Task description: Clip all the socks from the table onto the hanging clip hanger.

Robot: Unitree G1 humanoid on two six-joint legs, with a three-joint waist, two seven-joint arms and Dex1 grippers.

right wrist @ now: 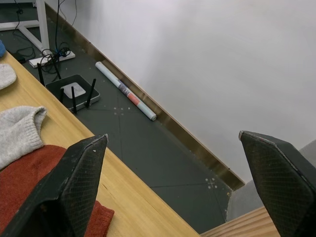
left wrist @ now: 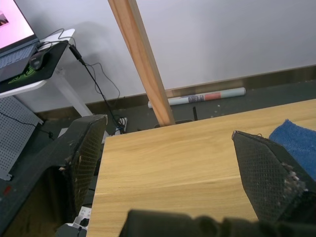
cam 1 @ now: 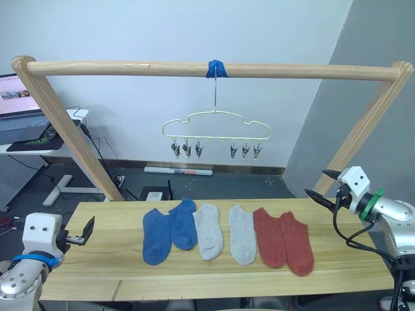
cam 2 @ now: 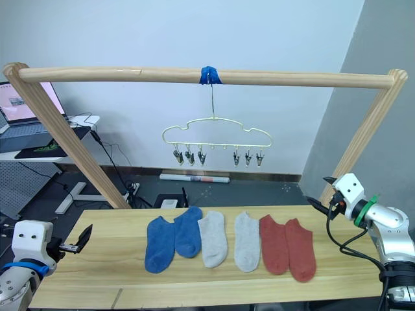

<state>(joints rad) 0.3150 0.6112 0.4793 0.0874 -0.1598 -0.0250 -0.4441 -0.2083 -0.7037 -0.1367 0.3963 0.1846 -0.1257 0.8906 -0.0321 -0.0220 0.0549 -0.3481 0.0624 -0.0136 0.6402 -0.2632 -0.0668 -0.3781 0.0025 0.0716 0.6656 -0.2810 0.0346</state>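
Observation:
Several socks lie in a row on the light wooden table (cam 1: 104, 259): two blue socks (cam 1: 155, 236), two light grey socks (cam 1: 209, 240) and two rust red socks (cam 1: 296, 243). Above and behind them the cream-yellow clip hanger (cam 1: 216, 126) hangs by its hook from the bar, its metal clips (cam 1: 186, 150) empty. My left gripper (cam 1: 83, 233) is open over the table's left end, well left of the blue socks. My right gripper (cam 1: 316, 182) is open over the table's right part, above and to the right of the red socks. A blue sock's edge (left wrist: 296, 140) shows in the left wrist view.
A thick wooden frame bar (cam 1: 130, 67) spans the scene on two slanted posts (cam 1: 71, 136) that stand at the table's back corners. A laptop (cam 1: 19, 103) sits on a desk at the far left. A rolled tube (cam 1: 178, 171) and a router (right wrist: 74, 89) lie on the floor behind.

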